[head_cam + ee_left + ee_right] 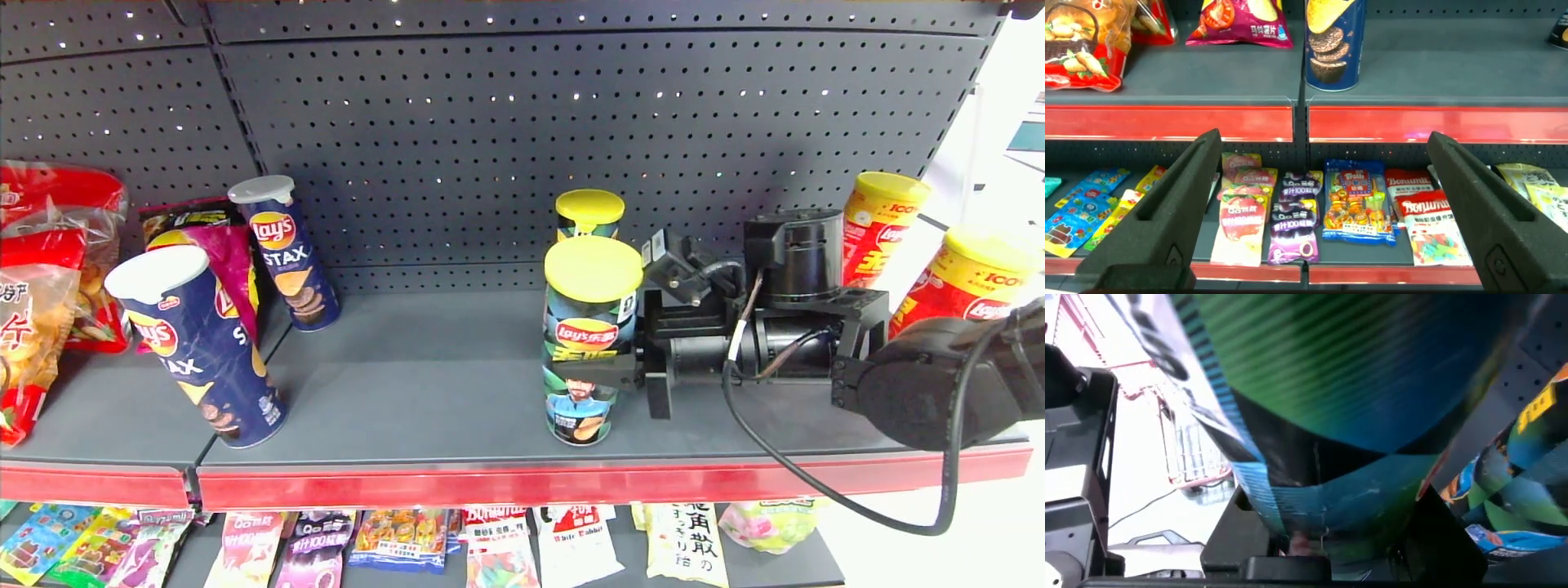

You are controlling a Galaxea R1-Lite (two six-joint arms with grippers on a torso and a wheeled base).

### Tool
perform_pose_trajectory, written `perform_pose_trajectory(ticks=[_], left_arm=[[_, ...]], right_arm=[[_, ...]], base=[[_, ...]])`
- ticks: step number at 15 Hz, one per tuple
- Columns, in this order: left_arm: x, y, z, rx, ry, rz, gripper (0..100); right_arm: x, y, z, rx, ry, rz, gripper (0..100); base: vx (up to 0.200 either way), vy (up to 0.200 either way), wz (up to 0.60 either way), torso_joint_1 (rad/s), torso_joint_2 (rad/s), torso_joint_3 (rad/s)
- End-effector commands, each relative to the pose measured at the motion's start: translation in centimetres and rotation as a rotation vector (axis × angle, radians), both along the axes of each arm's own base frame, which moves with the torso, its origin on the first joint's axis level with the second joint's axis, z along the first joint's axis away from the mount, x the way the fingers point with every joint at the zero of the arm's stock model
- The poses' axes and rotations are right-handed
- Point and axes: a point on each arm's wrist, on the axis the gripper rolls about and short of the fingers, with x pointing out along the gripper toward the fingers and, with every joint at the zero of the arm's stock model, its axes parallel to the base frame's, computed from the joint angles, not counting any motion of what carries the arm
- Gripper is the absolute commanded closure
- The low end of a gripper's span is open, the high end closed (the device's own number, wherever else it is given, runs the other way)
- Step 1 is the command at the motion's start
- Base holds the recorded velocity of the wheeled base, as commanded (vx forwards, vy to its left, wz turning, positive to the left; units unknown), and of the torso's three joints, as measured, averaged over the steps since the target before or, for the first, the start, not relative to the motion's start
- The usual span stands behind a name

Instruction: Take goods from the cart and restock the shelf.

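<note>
Gripping the yellow-lidded chip can (pixel 589 327) mid-body on the shelf (pixel 408 392), right fingers (pixel 593 370) either side, left fingers (pixel 1167 220) spread.

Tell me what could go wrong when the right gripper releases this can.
The right gripper holds the can close to the shelf's red front edge; a snagged release could tip it off. Pushed deeper, it may knock the matching can behind. Withdrawing, the gripper could brush the red cans.

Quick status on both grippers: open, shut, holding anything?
Left gripper: open, holding nothing.
Right gripper: shut on the front yellow-lidded chip can.
</note>
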Motion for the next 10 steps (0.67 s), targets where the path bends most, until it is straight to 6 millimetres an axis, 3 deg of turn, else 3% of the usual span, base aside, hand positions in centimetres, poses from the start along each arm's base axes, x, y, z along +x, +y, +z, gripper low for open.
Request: perform_pose_trajectory(ticks=[1,10], left_arm=[[0.0,0.0,0.0,0.0,0.0,0.001,0],[0.0,0.0,0.0,0.0,0.0,0.001,0]], right_arm=[[0.19,0.16,-0.56,-0.007,0.014,0.002,100],[-0.1,0.48,-1.3,-0.018,0.037,0.014,100]], base=[[0.0,0.0,0.0,0.0,0.0,0.0],[0.0,0.0,0.0,0.0,0.0,0.0]])
